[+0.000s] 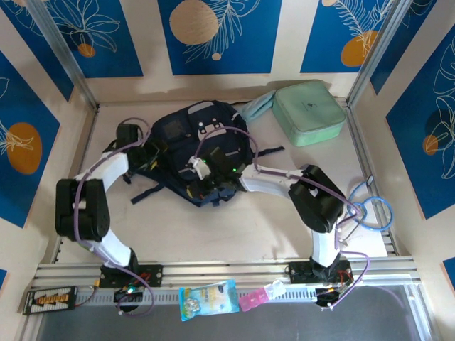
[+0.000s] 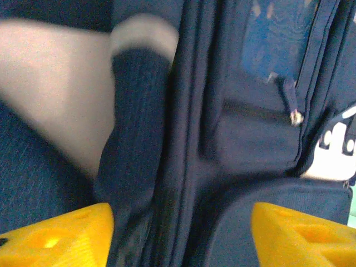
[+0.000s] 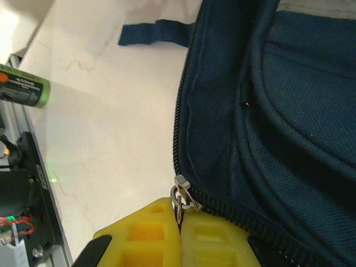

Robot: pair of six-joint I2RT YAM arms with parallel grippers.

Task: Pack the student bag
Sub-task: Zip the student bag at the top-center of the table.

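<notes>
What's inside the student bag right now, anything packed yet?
Nothing of the inside shows. The student bag presents only navy outer fabric and zipper track; the right pincer pinches the zipper pull. Any contents are covered by the fabric.

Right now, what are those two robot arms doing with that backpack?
They're working on the navy student bag lying on the table. The right gripper is pinched shut on a zipper pull at the bag's edge. The left gripper hangs open over the bag's side, holding nothing. A mint green case sits off by the far right corner.
</notes>
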